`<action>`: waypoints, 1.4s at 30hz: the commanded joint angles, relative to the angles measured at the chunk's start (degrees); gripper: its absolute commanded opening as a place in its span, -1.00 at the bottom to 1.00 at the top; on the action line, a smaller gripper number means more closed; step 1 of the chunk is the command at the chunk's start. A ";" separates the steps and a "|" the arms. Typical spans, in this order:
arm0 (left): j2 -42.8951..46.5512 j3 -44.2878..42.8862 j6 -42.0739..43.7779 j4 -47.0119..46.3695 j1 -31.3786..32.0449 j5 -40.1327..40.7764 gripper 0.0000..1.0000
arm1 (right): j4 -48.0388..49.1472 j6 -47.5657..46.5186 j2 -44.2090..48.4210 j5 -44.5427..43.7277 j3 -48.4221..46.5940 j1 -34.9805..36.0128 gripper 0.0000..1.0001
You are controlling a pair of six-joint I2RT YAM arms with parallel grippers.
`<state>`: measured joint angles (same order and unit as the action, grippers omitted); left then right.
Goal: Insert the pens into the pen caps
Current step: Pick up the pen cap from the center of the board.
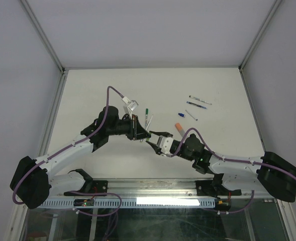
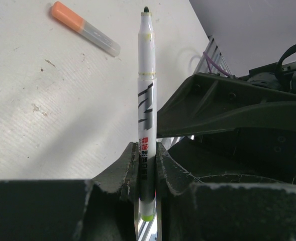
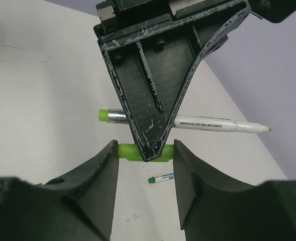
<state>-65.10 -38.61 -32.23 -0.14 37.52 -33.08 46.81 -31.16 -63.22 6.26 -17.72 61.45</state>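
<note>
My left gripper (image 1: 139, 133) (image 2: 146, 150) is shut on a white marker (image 2: 146, 100) with a lime-green end; its bare tip points away. My right gripper (image 1: 153, 145) (image 3: 145, 153) is shut on a lime green cap (image 3: 126, 152), held lengthwise between its fingers. In the right wrist view a left finger (image 3: 148, 95) crosses in front of the cap, and the held marker (image 3: 208, 123) lies just beyond it, roughly parallel to it. The two grippers meet at the table's middle. I cannot tell whether marker and cap touch.
An orange-capped marker (image 1: 180, 127) (image 2: 85, 28) and a dark-green-capped pen (image 1: 146, 114) (image 3: 162, 178) lie on the table nearby. A blue cap (image 1: 182, 114) and slim dark pens (image 1: 200, 101) lie at the back right. A wrist camera (image 1: 132, 105) sits behind the left gripper.
</note>
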 commanded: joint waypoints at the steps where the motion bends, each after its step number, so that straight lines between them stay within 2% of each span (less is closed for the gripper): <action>1: 2.02 -0.52 -0.11 -3.35 0.43 -1.40 -1.00 | -0.74 0.65 1.64 -0.99 -2.53 0.31 -0.47; 6: 3.00 -1.75 1.09 -1.16 0.27 0.42 -1.00 | -13.80 1.03 6.74 -1.70 -3.79 0.27 -0.49; 14: 3.69 -4.27 4.98 4.47 -1.48 2.45 -1.00 | -28.80 1.03 18.79 -1.70 -2.40 0.25 -0.49; 17: 4.10 -5.74 7.05 8.65 -2.38 5.49 -1.00 | -36.72 1.03 19.26 -1.70 -5.36 0.28 -0.49; 19: 4.10 -7.44 9.45 14.15 -2.62 9.67 -1.00 | -44.22 1.03 16.82 -2.27 -10.02 0.29 -0.49; 20: 4.17 -8.22 10.30 16.48 -2.73 12.16 -1.00 | -48.38 19.09 14.90 -15.80 -12.59 0.26 -0.49; 22: 4.97 -9.58 11.57 20.34 -2.87 17.01 -1.00 | -56.02 31.59 10.81 -21.64 -17.33 0.25 -0.50; 24: 6.55 -10.49 12.49 23.30 -3.04 21.04 -1.00 | -64.58 39.65 5.85 -23.35 -22.24 -0.16 -0.50; 26: 8.46 -11.30 13.30 25.78 -3.07 24.21 -1.00 | -71.08 43.72 1.09 -21.19 -25.62 -0.44 -0.47; 29: 11.22 -11.97 14.64 28.25 -3.06 27.69 -1.00 | -74.70 46.07 -5.00 -16.69 -27.76 -0.43 -0.41; 33: 14.28 -11.76 15.97 29.80 -3.07 31.12 -1.00 | -75.24 43.64 -12.06 -12.73 -29.58 -0.49 -0.36; 38: 18.21 -10.12 16.08 30.40 -3.10 35.00 -1.00 | -79.32 43.05 -22.45 -13.74 -35.11 -1.17 -0.31; 42: 20.48 -9.08 15.79 30.24 -3.11 36.75 -1.00 | -80.63 42.35 -27.31 -13.38 -38.02 -1.15 -0.24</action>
<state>-47.07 -47.83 -17.32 31.05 34.79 -0.10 -31.79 10.90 -88.38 -8.01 -51.46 60.55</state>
